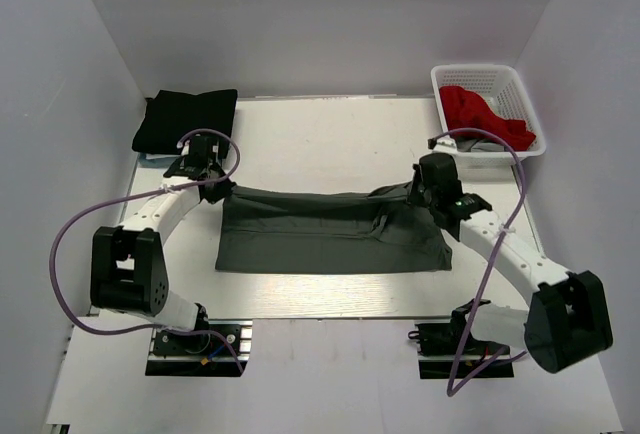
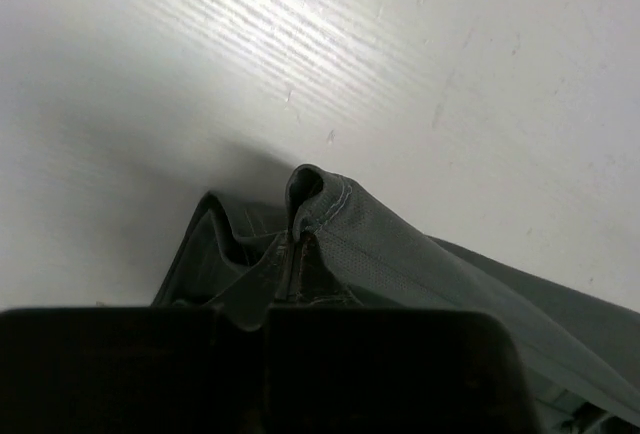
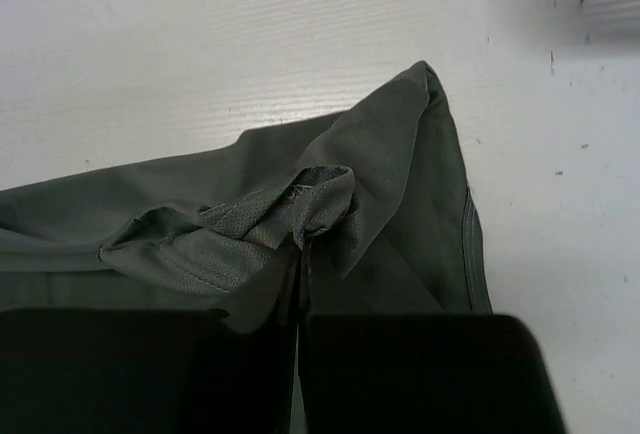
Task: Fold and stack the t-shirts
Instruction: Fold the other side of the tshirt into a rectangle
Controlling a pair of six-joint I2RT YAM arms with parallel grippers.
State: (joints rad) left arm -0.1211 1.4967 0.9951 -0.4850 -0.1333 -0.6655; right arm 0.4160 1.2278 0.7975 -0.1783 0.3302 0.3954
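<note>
From above, the dark grey t-shirt [image 1: 330, 232] lay midway between the table's side edges, stretched between the left gripper [image 1: 215, 186] and the right gripper [image 1: 418, 194]. The black t-shirt [image 1: 187, 119] sat folded at the far left corner. Left wrist: the jaws pinched a grey hem. Right wrist: the jaws clamped bunched grey cloth.

1. My left arm [image 1: 165, 209] and right arm [image 1: 510, 254] are white with big black joints.
2. A thin purple cable [image 1: 57, 249] loops beside each one.
3. My pincer fingers [image 2: 130, 369] are flat and black.
</note>
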